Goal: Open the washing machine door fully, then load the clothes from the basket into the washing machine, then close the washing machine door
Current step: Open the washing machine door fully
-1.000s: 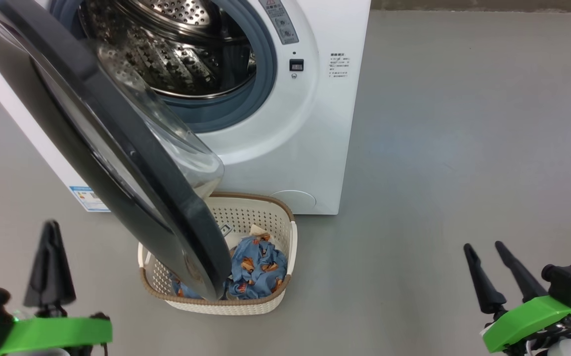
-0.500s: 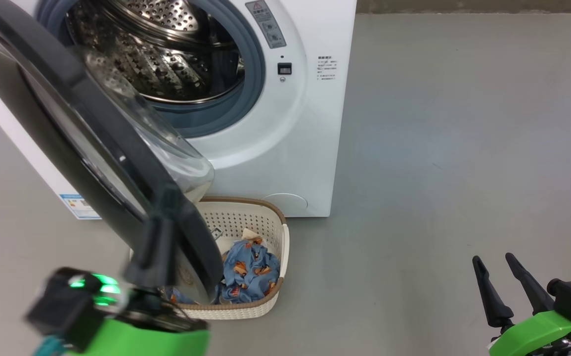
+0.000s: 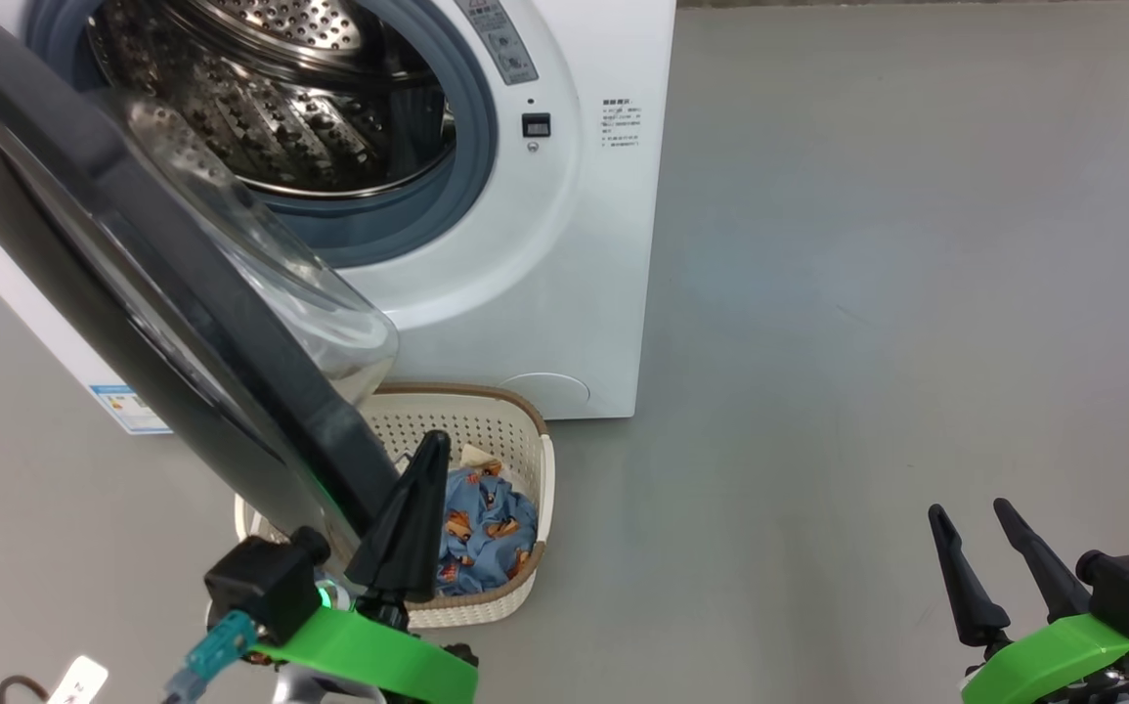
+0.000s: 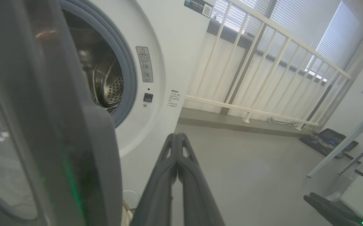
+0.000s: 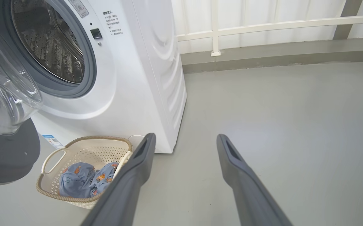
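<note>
The washing machine door (image 3: 212, 313), where is it?
It stands partly open, over the basket (image 3: 486, 416). The left gripper (image 3: 430, 445), jaws pressed together and empty, is just beside its lower edge.
And the right gripper (image 3: 967, 510)?
Jaws apart, empty. The clothes (image 3: 486, 533) lie in the basket, before the washing machine (image 3: 544, 274).

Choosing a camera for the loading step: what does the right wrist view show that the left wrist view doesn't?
Right wrist adds: the clothes lying in the basket, and the washer's blue label. Left wrist adds: the shut left gripper close beside the door rim, window blinds, a table leg. Shared: the washer with its open drum, the door, the white railing, the grey floor.
</note>
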